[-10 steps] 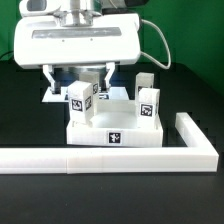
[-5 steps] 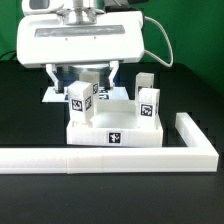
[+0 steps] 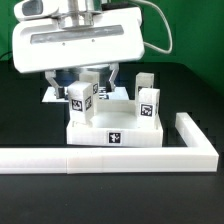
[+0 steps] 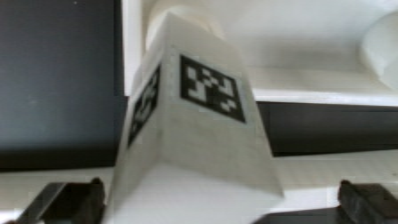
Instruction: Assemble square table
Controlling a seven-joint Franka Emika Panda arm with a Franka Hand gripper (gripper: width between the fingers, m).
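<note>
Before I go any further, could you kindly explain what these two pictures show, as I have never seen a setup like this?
The big white body at the top of the exterior view is the hand of a robot arm; its gripper has two fingers that point down. That picture comes from a camera standing off the arm. The other comes from a camera on the wrist, looking down between the fingers.

On the black table lies a white square slab, the tabletop of a small table being put together, with a black-and-white tag on its side. White tagged leg blocks stand on it: one between the fingers, another toward the exterior view's right. A long white L-shaped rail runs in front.

The jaws stand wide open on either side of the first leg block, which fills the wrist view. Nothing is gripped yet.
</note>
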